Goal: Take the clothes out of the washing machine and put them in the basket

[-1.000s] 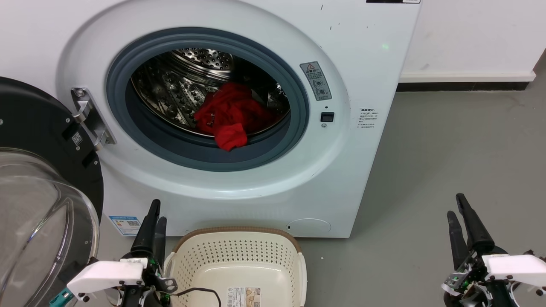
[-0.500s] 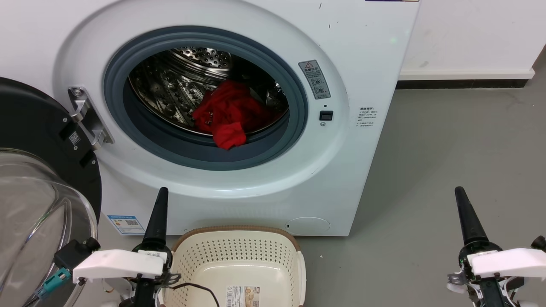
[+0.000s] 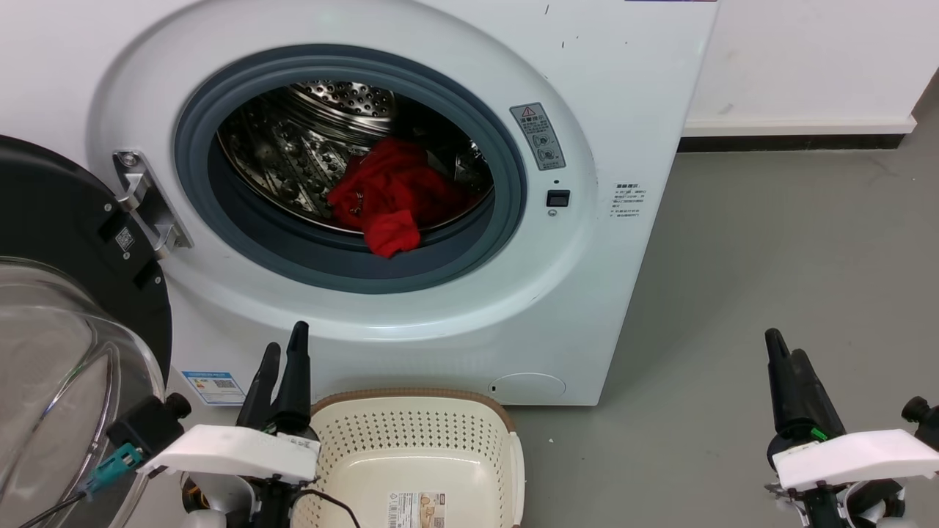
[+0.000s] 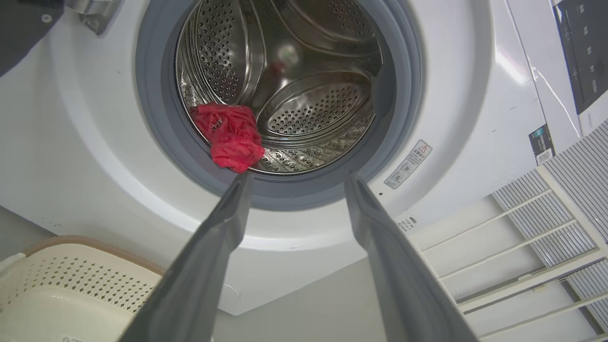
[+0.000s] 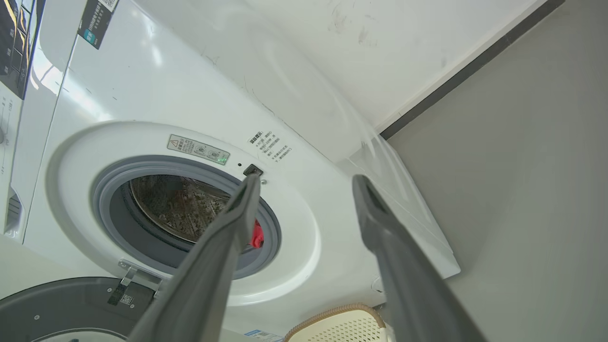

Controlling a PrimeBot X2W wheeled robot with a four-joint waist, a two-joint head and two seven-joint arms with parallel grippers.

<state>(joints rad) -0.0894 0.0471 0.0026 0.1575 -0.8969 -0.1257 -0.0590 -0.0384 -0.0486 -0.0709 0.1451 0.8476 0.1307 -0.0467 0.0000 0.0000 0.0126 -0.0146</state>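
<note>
Both arms sit low in front of the washing machine (image 3: 601,110), and the clothes (image 3: 389,194) are up in the drum (image 3: 293,154): a red bundle bunched at the front lip, one lobe spilling down onto the grey rubber ring (image 3: 455,257). There's no white band to pick out from here, so I cannot tell whether that is one garment or two. The bundle's long axis runs from deep in the drum out toward the opening, and the hanging lobe is its nearest end. Now the relation that matters: the left gripper (image 3: 285,339) is just beside the basket (image 3: 411,396), which holds no clothes. It sits beneath the opening and a touch left of centre, fingers spread apart and carrying nothing. In its wrist view the fingers aim into the opening, with the red lobe just above and left of the left-hand fingertip, so the line of reach passes slightly to one side of the cloth. The right gripper (image 3: 785,346) is spread and empty too, but it hangs over the floor (image 3: 770,242) well past the machine's right edge. Left arm is plainly the nearer. My read: up and forward with a small swing toward the lobe, pinching across that hanging end rather than along it. The open door (image 3: 51,220) stands close on that arm's outer side, so room to swing wide looks tight.
</note>
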